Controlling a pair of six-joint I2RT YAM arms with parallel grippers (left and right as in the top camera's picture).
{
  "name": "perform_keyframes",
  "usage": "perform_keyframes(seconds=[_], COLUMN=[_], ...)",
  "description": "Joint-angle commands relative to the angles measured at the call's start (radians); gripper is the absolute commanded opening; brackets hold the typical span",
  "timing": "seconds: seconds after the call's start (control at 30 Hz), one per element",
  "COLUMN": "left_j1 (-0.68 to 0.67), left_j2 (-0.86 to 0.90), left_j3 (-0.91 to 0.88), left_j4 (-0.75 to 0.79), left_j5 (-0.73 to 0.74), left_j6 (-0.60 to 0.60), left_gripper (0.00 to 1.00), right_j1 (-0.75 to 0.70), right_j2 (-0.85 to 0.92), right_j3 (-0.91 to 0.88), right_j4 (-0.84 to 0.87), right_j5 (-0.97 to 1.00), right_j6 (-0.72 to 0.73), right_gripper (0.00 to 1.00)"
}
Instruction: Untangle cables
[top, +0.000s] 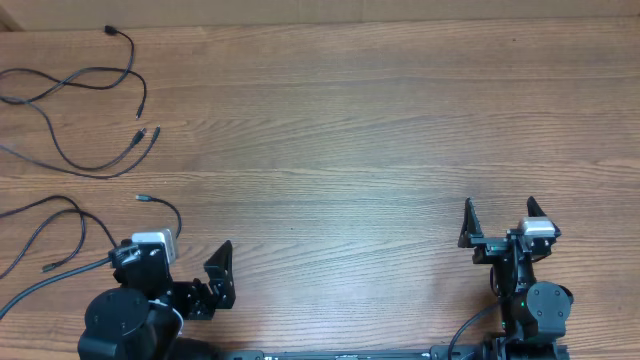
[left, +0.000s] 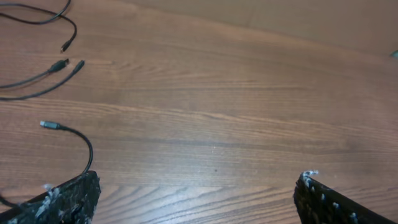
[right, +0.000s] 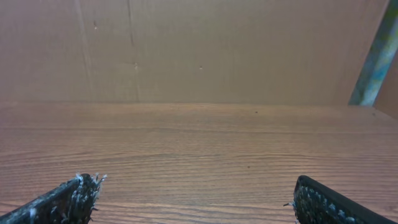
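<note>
Thin black cables (top: 70, 85) lie in loose strands at the table's far left, with small plug ends (top: 146, 133) pointing toward the middle. A separate cable with a silver plug (top: 143, 198) curves down toward my left gripper (top: 175, 255), which stands open near the front edge with nothing between its fingers. In the left wrist view that silver-plug cable (left: 81, 138) runs behind my left finger (left: 68, 199), and three more plug ends (left: 69, 65) lie farther off. My left gripper (left: 196, 190) is over bare wood. My right gripper (top: 502, 215) is open at the front right, far from the cables, and it (right: 196, 190) holds nothing.
Another black cord (top: 40, 215) loops at the left edge beside the left arm's base. A brown cardboard wall (right: 199, 50) stands behind the wooden table (top: 350, 130).
</note>
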Motion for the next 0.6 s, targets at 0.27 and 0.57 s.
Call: perform_keyframes(seconds=[0.27,0.57], left_j1=[0.006,0.079], left_j2=[-0.006,-0.06], left_j3=[-0.004,-0.124], left_j4=[-0.127,0.14], left_j5=[-0.031,0.051], left_j6=[-0.014,0.145], left_gripper=[1.0,1.0], right_j1=[-0.002,-0.002], right_j2=[-0.011,-0.011], right_j3=[-0.01,-0.01], right_j4=[0.005,0.005], right_j5=[0.006,0.006], right_j6=[0.006,0.006], right_gripper=[1.0,1.0])
